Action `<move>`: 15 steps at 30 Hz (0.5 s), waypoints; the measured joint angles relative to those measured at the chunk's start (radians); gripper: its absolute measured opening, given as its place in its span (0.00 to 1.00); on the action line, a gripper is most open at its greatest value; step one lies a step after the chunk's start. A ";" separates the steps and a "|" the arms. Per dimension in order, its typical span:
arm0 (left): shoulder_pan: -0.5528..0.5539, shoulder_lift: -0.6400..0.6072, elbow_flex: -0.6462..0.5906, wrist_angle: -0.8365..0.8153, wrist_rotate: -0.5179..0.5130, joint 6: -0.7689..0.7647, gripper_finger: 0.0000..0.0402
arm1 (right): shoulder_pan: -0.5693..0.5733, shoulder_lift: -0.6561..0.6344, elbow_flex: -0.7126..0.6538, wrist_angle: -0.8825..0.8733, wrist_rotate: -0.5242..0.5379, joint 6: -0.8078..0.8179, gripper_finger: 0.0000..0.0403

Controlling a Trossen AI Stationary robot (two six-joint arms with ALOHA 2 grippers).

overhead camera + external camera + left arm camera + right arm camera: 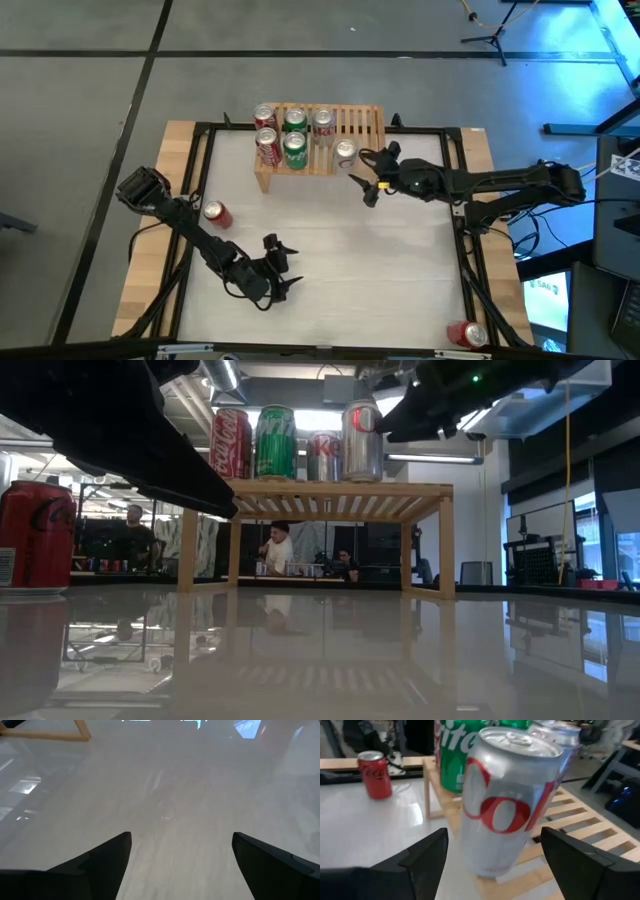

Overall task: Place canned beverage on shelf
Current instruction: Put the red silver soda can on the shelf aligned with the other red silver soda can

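Note:
The light-wood shelf (pixel 352 128) stands at the table's far edge. Two red, two green and one silver can stand on its slats. A second silver can (pixel 507 802) stands upright on the slats at the shelf's near edge; it also shows in the high view (pixel 345 153). My right gripper (pixel 367 176) is closed on it, with one finger on either side of the can (pixel 495 840). My left gripper (pixel 281 266) is open and empty, low over the table's near left.
A red can (pixel 216 214) stands on the table at the left, beside my left arm. Another red can (pixel 467 334) stands on the white table top at the near right corner. The right end of the shelf's slats (pixel 368 122) is bare. People sit in the room behind.

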 joint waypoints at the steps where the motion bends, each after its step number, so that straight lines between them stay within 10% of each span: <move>1: 0.000 0.000 0.000 0.001 0.000 0.000 0.84 | 0.000 0.003 0.000 0.001 0.013 -0.002 0.78; 15: 0.001 0.000 0.000 0.001 0.000 0.003 0.84 | 0.000 0.090 0.001 0.145 0.042 -0.051 0.78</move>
